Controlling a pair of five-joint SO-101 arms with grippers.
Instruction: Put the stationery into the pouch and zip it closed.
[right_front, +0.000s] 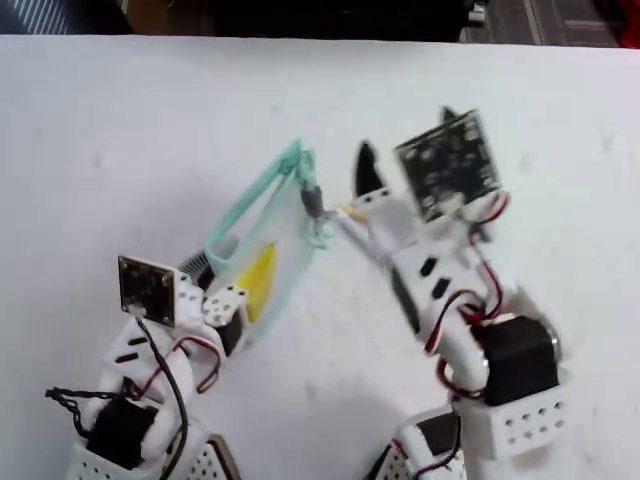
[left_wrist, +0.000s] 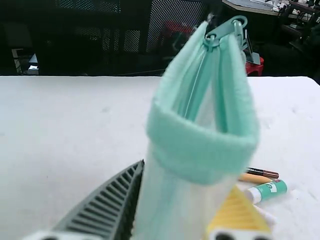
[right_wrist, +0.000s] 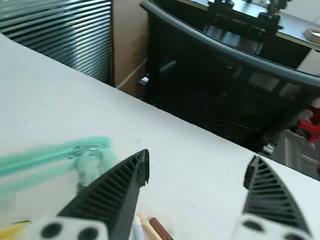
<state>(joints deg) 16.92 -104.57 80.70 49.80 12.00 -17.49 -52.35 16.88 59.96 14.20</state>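
Note:
A pouch (right_front: 268, 228) with a mint green rim and clear sides is held up off the white table, zip open. My left gripper (right_front: 240, 257) is shut on its lower part; in the left wrist view a grey finger (left_wrist: 107, 210) and a yellow finger (left_wrist: 237, 212) clamp the pouch (left_wrist: 200, 130). The zip pull (left_wrist: 235, 24) sits at the far end. My right gripper (right_wrist: 200, 157) stands open beside that end (right_wrist: 92, 150), touching nothing. Pens (left_wrist: 260, 175) and a glue stick (left_wrist: 267, 190) lie on the table under the right arm.
The bare white table (right_front: 130, 120) stretches to the left and back. A dark chair and desks stand beyond the far edge (right_wrist: 225, 115). Both arm bases (right_front: 510, 400) crowd the front of the table.

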